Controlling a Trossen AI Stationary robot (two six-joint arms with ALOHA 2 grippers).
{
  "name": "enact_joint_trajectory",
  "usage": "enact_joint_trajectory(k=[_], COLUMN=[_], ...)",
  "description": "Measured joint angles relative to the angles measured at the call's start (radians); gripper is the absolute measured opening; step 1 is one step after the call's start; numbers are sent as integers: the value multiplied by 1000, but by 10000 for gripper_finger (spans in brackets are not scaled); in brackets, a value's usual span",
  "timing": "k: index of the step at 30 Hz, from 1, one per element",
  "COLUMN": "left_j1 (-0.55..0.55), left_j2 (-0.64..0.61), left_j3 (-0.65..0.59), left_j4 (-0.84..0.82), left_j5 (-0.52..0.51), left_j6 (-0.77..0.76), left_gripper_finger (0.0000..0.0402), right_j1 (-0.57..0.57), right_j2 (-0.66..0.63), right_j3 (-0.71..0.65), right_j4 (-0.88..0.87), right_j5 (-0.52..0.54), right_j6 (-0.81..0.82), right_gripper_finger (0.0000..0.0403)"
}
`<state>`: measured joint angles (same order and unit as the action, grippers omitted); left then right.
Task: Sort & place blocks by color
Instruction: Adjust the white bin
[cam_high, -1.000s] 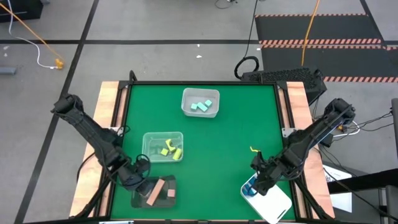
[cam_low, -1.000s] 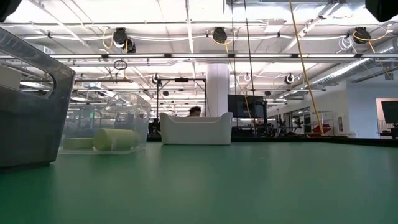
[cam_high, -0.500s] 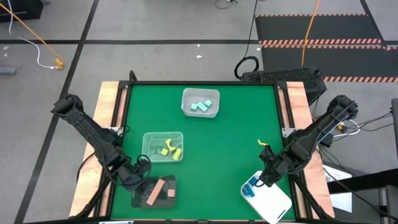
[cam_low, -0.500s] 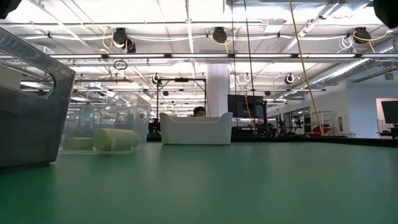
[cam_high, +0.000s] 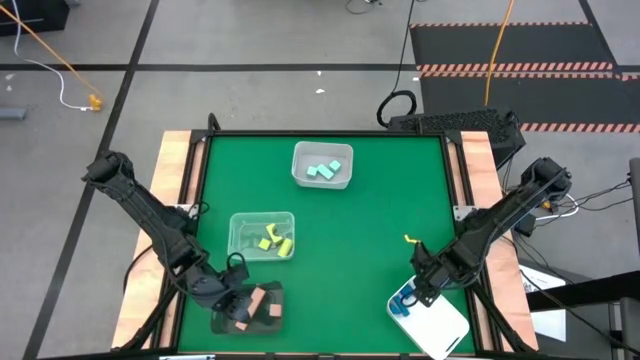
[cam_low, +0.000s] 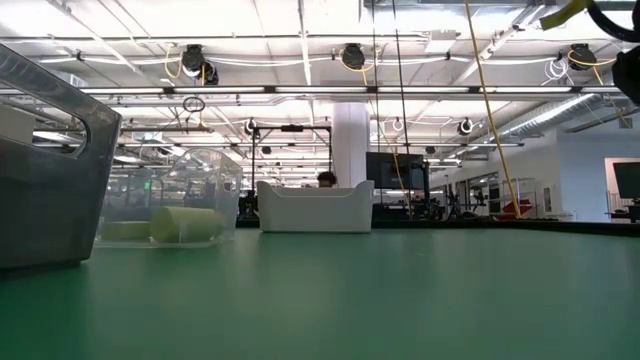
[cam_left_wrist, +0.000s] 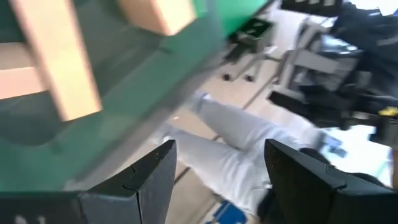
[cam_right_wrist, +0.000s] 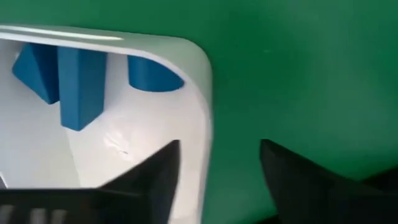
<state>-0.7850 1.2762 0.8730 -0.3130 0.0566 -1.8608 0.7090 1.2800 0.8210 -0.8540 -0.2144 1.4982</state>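
Note:
Tan-pink blocks (cam_high: 262, 300) (cam_left_wrist: 59, 68) lie in the dark tray (cam_high: 272, 324) at the table's near left. My left gripper (cam_high: 237, 303) (cam_left_wrist: 217, 152) hovers over that tray, open, with nothing between its fingers. Blue blocks (cam_high: 403, 303) (cam_right_wrist: 78, 81) rest in the white tray (cam_high: 445, 325) (cam_right_wrist: 199, 68) at the near right. My right gripper (cam_high: 422, 292) (cam_right_wrist: 217, 149) stands open above that tray's far corner. Yellow blocks (cam_high: 275, 240) (cam_low: 185, 223) sit in a clear tub (cam_high: 236, 224). Mint blocks (cam_high: 323, 170) sit in the far tub (cam_high: 298, 160) (cam_low: 315, 205).
Green mat (cam_high: 380, 210) lies bare between the tubs and the right arm. The white tray overhangs the table's near right edge. A yellow tie (cam_high: 408, 240) sticks out of the right arm. In the low view a person's head (cam_low: 327, 180) shows behind the far tub.
My left gripper has moved a little toward the table's right and near edge, farther over the dark tray. My right arm swung slightly toward the right edge and came back over the white tray's corner. No block has moved.

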Motion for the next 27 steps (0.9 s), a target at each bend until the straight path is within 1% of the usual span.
enact_joint_trajectory(k=[3,7,8,9,12,14,18,22,27], left_j1=[0,0,0,0,0,0,0,5,24], left_j2=[0,0,0,0,0,0,0,0,0], left_j3=[0,0,0,0,0,0,0,0,0], left_j4=[56,92,94,98,115,128,165,169,170], left_j5=[-33,-90,-103,-114,-123,-140,-163,-164,-164], left_j6=[21,90,110,131,193,224,283,283,280], left_gripper_finger=[243,244,244,244,244,244,244,244,244], right_j1=[0,0,0,0,-4,-7,-17,-43,-85], right_j2=[0,0,0,0,0,0,0,0,0], right_j3=[-24,-40,-41,-41,-41,-41,-42,-42,-42], right_j4=[51,67,65,61,60,69,128,213,267], right_j5=[1,3,6,7,9,21,32,38,61], right_j6=[-3,-51,-72,-90,-140,-202,-305,-384,-521], right_gripper_finger=[160,42,22,13,10,4,1,1,0])
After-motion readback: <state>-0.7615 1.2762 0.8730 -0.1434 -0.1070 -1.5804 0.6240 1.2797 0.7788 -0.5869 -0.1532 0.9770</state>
